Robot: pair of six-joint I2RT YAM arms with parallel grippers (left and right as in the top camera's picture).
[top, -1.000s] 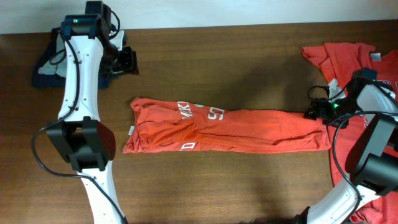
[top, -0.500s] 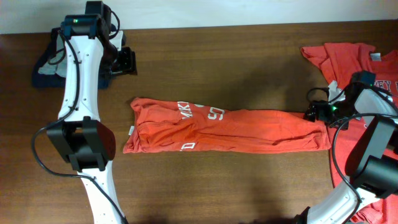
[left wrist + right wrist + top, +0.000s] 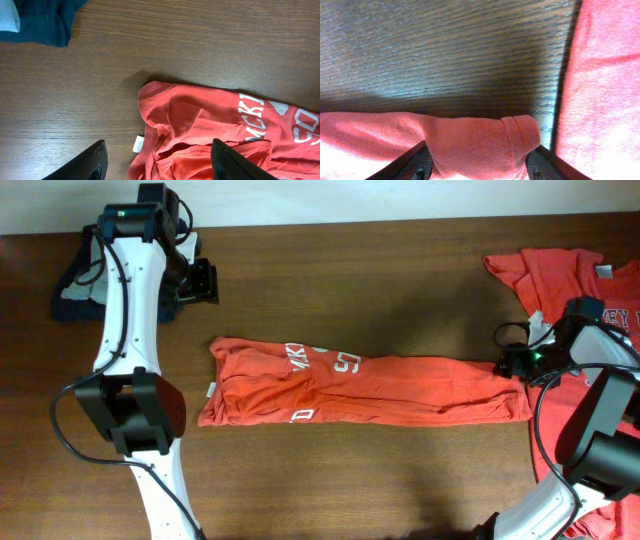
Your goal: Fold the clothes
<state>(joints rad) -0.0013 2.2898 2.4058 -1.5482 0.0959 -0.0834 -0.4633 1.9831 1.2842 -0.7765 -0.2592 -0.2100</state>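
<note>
Folded orange-red cotton T-shirt (image 3: 360,390) lies across brown wooden bench (image 3: 400,270); orange-red shirt pile (image 3: 548,272) at right edge, navy cloth (image 3: 70,295) at far-left corner. Left claw (image 3: 160,162) apart; right claw (image 3: 479,165) straddles hem, grip unclear.

The left arm (image 3: 130,330) reaches up the left side, elbow low in the overhead view. The left gripper (image 3: 157,162) points downward, fingers spread wide with nothing gripped. The right arm (image 3: 600,420) bends inward from the right; the right gripper (image 3: 476,165) sits low, fingers apart.
</note>
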